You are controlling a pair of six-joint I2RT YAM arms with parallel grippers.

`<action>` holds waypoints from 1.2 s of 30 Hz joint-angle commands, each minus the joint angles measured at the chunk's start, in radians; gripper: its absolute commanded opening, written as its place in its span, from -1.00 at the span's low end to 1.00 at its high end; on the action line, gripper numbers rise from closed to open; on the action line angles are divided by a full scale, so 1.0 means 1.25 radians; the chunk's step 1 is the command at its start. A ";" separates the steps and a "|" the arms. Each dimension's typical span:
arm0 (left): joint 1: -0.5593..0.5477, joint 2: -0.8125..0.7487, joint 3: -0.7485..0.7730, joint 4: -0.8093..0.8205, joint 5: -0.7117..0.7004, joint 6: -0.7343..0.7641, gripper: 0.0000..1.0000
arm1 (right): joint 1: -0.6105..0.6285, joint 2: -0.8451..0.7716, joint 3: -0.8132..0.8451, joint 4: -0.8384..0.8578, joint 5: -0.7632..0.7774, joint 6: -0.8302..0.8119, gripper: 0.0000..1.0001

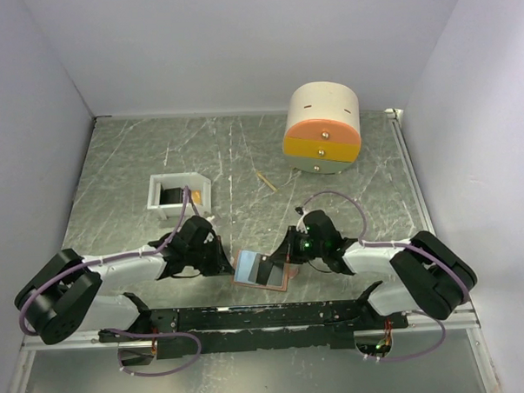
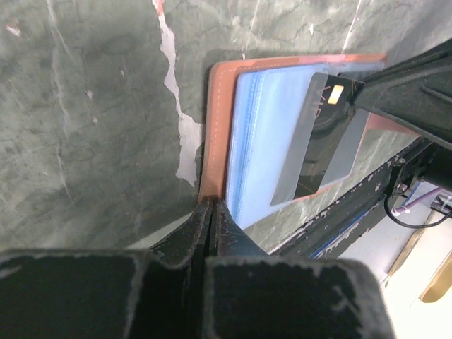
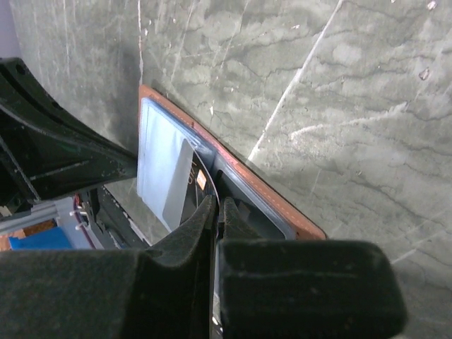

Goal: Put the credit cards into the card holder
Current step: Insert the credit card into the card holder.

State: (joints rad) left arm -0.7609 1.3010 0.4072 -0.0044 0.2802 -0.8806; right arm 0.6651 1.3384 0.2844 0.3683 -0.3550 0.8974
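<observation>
Card holder (image 1: 261,270) lies open between your grippers: left gripper (image 2: 210,205) pinches its edge, right gripper (image 3: 215,203) clamps a dark credit card (image 2: 318,141).

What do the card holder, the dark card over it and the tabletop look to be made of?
The card holder: probably leather or imitation, matte salmon rim, light-blue lining. The credit card: likely plastic, thin, dark, semi-gloss, gold chip. The tabletop: grey marble-look sheet, peeling to white.
</observation>
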 commanded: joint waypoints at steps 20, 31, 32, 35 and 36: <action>-0.050 -0.016 -0.074 0.059 0.027 -0.077 -0.85 | 0.114 -0.088 0.042 -0.174 0.126 0.032 -0.04; -0.051 -0.021 -0.074 0.059 0.023 -0.073 -0.85 | 0.173 -0.016 0.062 -0.097 0.132 0.064 -0.02; -0.051 -0.019 -0.073 0.062 0.023 -0.073 -0.85 | 0.174 -0.017 0.061 -0.088 0.130 0.065 -0.02; -0.051 -0.015 -0.072 0.063 0.026 -0.073 -0.86 | 0.175 -0.016 0.056 -0.060 0.121 0.067 -0.03; -0.050 -0.016 -0.072 0.062 0.024 -0.073 -0.85 | 0.177 -0.013 0.055 -0.053 0.120 0.067 -0.04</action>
State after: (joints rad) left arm -0.8093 1.2720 0.3367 0.0853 0.3077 -0.9802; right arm 0.8764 1.3067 0.3569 0.2565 -0.2127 0.9730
